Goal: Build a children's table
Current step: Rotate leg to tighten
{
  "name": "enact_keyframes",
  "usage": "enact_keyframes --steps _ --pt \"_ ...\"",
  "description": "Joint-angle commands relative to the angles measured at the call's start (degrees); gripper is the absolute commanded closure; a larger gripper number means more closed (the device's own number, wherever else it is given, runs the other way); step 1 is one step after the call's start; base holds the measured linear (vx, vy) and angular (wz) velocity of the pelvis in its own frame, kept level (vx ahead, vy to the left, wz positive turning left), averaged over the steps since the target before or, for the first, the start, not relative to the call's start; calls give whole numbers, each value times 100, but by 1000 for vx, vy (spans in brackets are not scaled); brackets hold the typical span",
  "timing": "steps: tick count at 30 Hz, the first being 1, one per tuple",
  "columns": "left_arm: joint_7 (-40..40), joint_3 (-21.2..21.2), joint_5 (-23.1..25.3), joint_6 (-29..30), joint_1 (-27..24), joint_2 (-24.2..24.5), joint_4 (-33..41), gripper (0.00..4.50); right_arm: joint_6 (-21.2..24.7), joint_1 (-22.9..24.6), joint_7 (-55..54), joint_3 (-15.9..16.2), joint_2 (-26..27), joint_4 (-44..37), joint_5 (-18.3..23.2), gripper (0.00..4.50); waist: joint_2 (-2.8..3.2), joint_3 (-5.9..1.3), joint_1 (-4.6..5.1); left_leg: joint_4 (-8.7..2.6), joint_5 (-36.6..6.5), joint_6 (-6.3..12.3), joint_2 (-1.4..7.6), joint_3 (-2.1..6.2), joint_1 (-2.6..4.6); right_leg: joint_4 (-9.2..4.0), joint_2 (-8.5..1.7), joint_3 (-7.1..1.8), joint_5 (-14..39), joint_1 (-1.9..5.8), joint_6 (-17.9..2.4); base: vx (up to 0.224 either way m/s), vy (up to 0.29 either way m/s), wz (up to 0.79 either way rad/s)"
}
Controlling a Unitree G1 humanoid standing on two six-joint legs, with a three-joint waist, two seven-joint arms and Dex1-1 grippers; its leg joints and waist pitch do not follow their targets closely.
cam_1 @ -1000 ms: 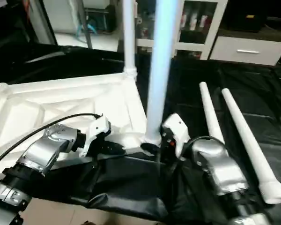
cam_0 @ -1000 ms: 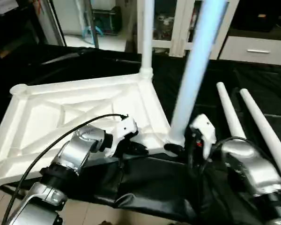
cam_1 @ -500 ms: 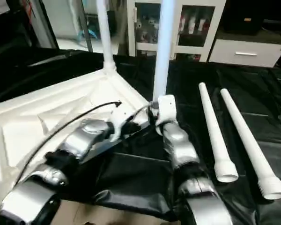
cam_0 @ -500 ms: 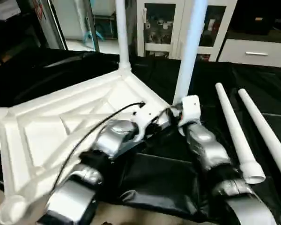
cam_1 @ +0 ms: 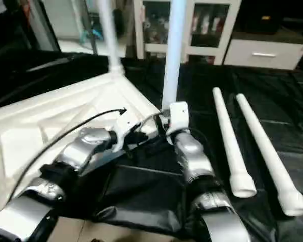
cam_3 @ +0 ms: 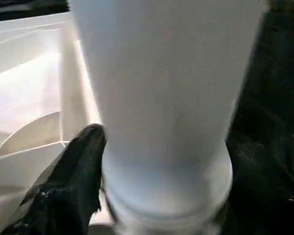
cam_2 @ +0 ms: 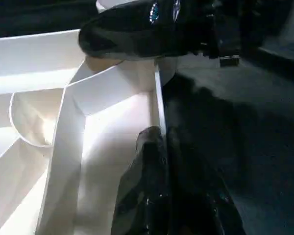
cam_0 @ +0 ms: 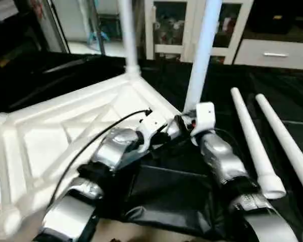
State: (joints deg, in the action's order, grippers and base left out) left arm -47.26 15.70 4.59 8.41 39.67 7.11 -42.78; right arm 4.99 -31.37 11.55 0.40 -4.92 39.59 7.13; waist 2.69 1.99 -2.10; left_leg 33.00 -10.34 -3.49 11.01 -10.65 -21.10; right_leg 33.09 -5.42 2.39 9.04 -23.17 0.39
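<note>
Upturned tabletop [cam_0: 50, 136] on the black work table [cam_0: 272, 85], far leg [cam_0: 127, 35] standing, two spare legs [cam_0: 252, 138] lying right. Right gripper [cam_3: 161, 196] clamped around the base of the near leg [cam_0: 202, 50] at its corner socket; left gripper [cam_2: 161, 142] pinching the tabletop's rim just beside it. Best pressed straight down, leg kept upright, rim braced against sliding.

A black-covered work table [cam_0: 272, 91] fronts a white glass-door cabinet [cam_0: 166, 25].

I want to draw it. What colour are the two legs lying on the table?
White. The two loose legs show best in the right eye view, against the black table cover.
</note>
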Motion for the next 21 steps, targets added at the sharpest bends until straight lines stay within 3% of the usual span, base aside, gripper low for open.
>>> enact_keyframes --steps 1,3,8,12,14,15,16,18,19,20,21 --pt "-483 71 -247 -273 -244 41 218 450 280 169 355 63 -113 -559 160 58 -150 -347 -23 -368 -1200 430 139 23 30 -346 -222 -131 1218 258 -1217 0 0 0" --pt "-683 86 -302 -341 -340 123 367 450 411 327 617 98 -211 -888 211 40 -89 -350 -37 -362 -1010 506 147 26 26 -311 -211 -132 944 267 -1283 0 0 0" --pt "-1704 307 -614 -146 -683 396 1004 450 1220 1116 1915 458 -1046 -2485 601 3 -99 -350 -64 -344 -925 596 161 3 44 -280 -198 -148 590 275 -1375 0 0 0" --pt "-1874 351 -640 -165 -748 427 1149 450 1521 1535 2342 614 -1477 -3204 751 3 -102 -295 -86 -403 -1491 368 169 3 53 -377 -211 -153 1510 241 -1193 0 0 0" --pt "-1812 322 -584 -279 -650 334 1019 450 1825 2022 2627 632 -1891 -3918 896 3 -209 -284 -144 -394 -1635 314 196 -19 125 -427 -206 -184 1835 195 -1008 0 0 0" --pt "-1754 313 -537 -335 -601 304 941 450 1925 2153 2661 615 -1975 -4097 927 3 -179 -279 -166 -407 -1638 304 198 -16 116 -425 -220 -197 1927 196 -954 0 0 0" --pt "-1579 279 -436 -469 -482 225 741 450 2163 2454 2695 562 -2131 -4508 993 3 -214 -267 -176 -419 -1590 302 182 -5 70 -440 -215 -191 2087 212 -836 0 0 0" --pt "-1416 226 -415 -547 -399 146 584 450 2278 2643 2652 517 -2183 -4760 1012 3 -198 -251 -213 -415 -1775 254 184 -22 135 -498 -214 -203 2374 137 -715 0 0 0" --pt "-1214 193 -393 -657 -327 37 444 450 2377 2833 2543 456 -2181 -4987 1025 3 -144 -258 -216 -432 -1790 205 181 4 101 -487 -236 -202 2469 159 -683 0 0 0" --pt "-1029 165 -364 -760 -250 -61 320 450 2399 2903 2452 404 -2147 -5055 1016 3 -178 -260 -238 -423 -1800 190 172 -4 115 -514 -228 -198 2529 132 -609 0 0 0" --pt "-867 133 -347 -844 -176 -155 212 450 2438 2953 2356 349 -2100 -5109 1005 3 -175 -264 -250 -422 -1818 176 173 -12 126 -518 -220 -205 2504 122 -599 0 0 0"
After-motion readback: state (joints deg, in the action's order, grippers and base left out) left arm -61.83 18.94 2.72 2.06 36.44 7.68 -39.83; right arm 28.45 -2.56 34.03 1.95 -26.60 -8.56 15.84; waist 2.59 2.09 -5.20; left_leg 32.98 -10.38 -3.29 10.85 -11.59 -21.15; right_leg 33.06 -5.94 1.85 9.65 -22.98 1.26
